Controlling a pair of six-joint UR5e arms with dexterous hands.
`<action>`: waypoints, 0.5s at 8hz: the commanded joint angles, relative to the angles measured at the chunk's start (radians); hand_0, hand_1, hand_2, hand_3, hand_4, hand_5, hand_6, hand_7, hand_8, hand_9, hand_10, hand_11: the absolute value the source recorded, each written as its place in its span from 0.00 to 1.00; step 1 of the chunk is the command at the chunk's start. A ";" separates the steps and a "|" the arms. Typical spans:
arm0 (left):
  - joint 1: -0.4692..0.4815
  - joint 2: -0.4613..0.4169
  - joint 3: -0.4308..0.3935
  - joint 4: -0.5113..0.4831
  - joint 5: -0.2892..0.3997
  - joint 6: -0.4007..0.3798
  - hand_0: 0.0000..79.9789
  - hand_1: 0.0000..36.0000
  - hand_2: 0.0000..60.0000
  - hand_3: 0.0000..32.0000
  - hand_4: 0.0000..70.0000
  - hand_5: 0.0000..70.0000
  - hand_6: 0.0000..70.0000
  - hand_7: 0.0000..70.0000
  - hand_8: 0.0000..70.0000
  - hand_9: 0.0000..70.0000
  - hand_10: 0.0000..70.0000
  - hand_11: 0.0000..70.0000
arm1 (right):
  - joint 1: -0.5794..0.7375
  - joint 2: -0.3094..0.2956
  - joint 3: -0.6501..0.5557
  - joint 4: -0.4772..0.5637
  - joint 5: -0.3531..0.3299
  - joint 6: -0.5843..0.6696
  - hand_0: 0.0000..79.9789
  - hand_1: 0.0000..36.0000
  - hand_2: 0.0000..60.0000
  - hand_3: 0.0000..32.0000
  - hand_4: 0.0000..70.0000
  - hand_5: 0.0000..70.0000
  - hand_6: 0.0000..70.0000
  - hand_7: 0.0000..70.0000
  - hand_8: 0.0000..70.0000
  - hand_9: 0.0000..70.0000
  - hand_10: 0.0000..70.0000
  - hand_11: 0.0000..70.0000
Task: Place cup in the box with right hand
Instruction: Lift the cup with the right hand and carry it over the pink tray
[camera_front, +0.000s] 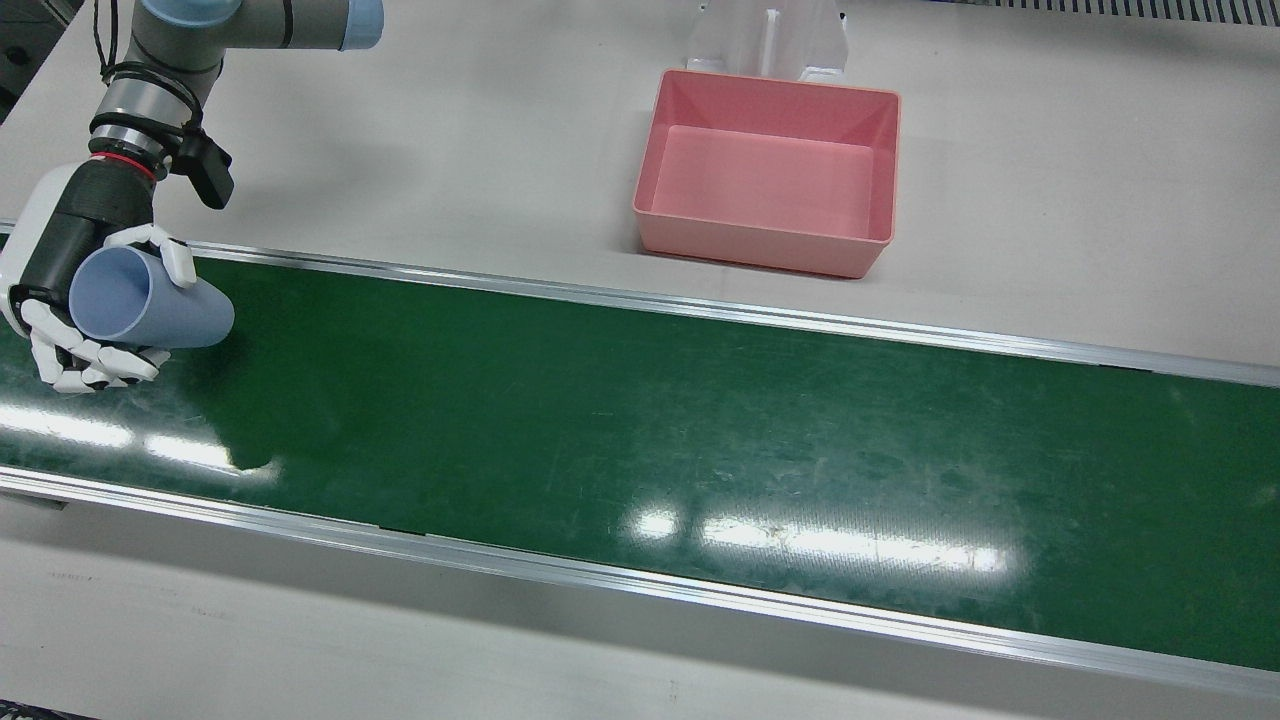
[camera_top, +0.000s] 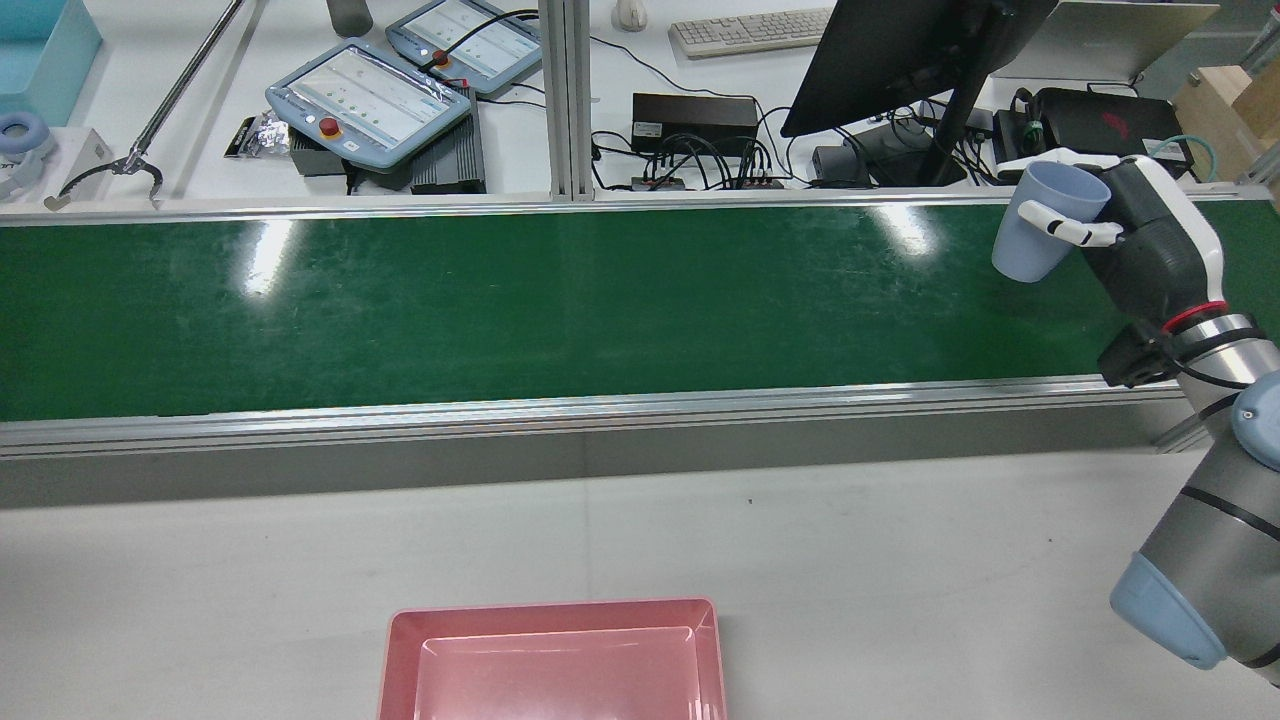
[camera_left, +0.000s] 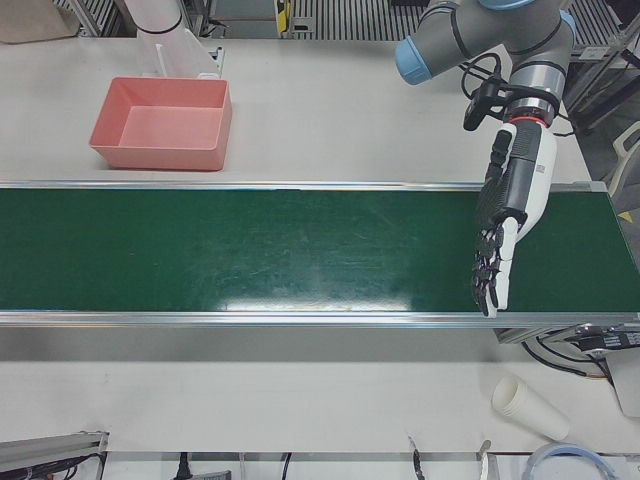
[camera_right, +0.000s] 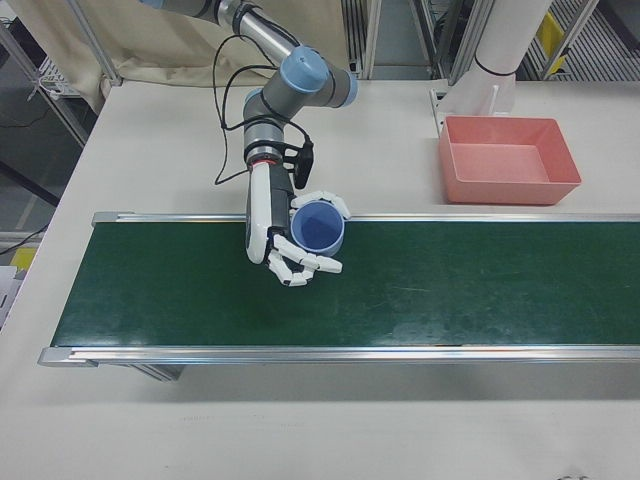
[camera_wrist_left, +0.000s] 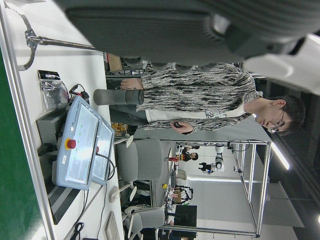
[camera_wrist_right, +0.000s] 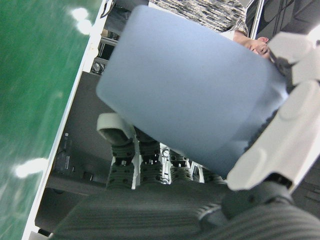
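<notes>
My right hand (camera_front: 70, 300) is shut on a pale blue cup (camera_front: 150, 298) and holds it above the far left end of the green belt (camera_front: 640, 440) in the front view. The cup also shows in the rear view (camera_top: 1045, 225), the right-front view (camera_right: 318, 228) and the right hand view (camera_wrist_right: 190, 100), tilted with its mouth towards the front cameras. The pink box (camera_front: 770, 170) stands empty on the white table behind the belt, far to the right of the cup. My left hand (camera_left: 505, 235) hangs open and empty over the belt's other end.
A white arm pedestal (camera_front: 768, 38) stands right behind the box. Teach pendants (camera_top: 370, 95), a monitor (camera_top: 900, 50) and cables lie on the operators' side beyond the belt. A stack of paper cups (camera_left: 528, 405) lies on the table in front of the belt.
</notes>
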 joint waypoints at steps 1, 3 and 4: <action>0.000 0.000 0.000 -0.001 0.000 -0.001 0.00 0.00 0.00 0.00 0.00 0.00 0.00 0.00 0.00 0.00 0.00 0.00 | -0.094 -0.034 0.203 0.000 0.000 -0.070 0.62 0.64 0.79 0.00 0.36 0.19 0.45 1.00 0.74 1.00 0.63 0.90; 0.000 0.000 0.000 -0.001 0.000 -0.001 0.00 0.00 0.00 0.00 0.00 0.00 0.00 0.00 0.00 0.00 0.00 0.00 | -0.258 -0.023 0.357 -0.008 0.006 -0.279 0.64 0.67 0.72 0.00 0.38 0.20 0.45 1.00 0.73 1.00 0.62 0.89; 0.000 0.000 -0.001 0.001 0.000 0.000 0.00 0.00 0.00 0.00 0.00 0.00 0.00 0.00 0.00 0.00 0.00 0.00 | -0.361 0.033 0.374 -0.011 0.013 -0.342 0.64 0.65 0.70 0.00 0.39 0.20 0.45 1.00 0.73 1.00 0.62 0.89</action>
